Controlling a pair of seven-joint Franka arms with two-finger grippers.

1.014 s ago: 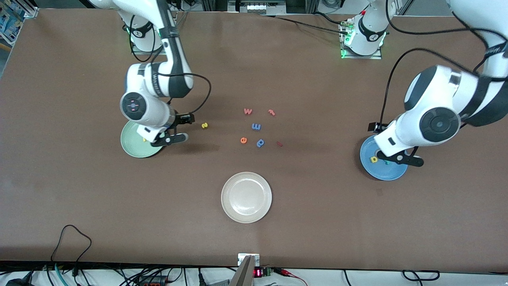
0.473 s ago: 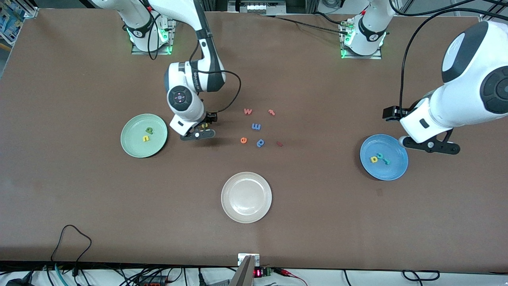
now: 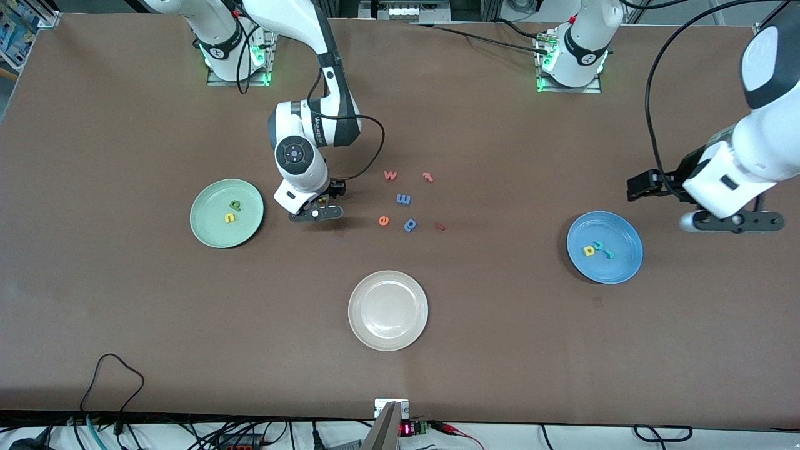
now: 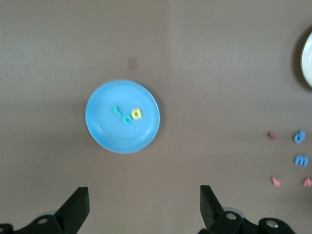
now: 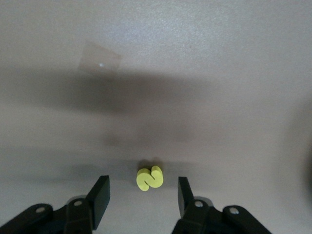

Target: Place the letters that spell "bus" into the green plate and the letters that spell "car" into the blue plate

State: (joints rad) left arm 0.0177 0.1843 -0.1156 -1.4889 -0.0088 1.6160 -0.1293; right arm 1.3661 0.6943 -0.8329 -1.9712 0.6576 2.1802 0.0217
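The yellow s (image 5: pixel 150 178) lies flat on the table. My right gripper (image 5: pixel 143 192) is low over it and open, a finger on either side and neither touching; it (image 3: pixel 319 209) hangs between the green plate and the loose letters. The green plate (image 3: pixel 212 228) holds a green b/p letter (image 3: pixel 235 204) and a yellow u (image 3: pixel 229 218). The blue plate (image 3: pixel 619 265) holds a yellow a (image 3: pixel 589 250), a light-blue c (image 3: pixel 598 245) and a teal r (image 3: pixel 608 254). My left gripper (image 3: pixel 731 222) is open and empty, raised over bare table beside the blue plate (image 4: pixel 107 131).
Loose letters lie mid-table: a red w (image 3: pixel 390 175), a red t (image 3: pixel 428 177), a blue m (image 3: pixel 404 199), an orange e (image 3: pixel 384 220), a blue p (image 3: pixel 410 224) and a small red piece (image 3: pixel 440 226). An empty white plate (image 3: pixel 388 312) sits nearer the front camera.
My right gripper has moved from over the green plate to over the yellow s and come down. My left gripper has drawn away from the blue plate toward its end of the table.
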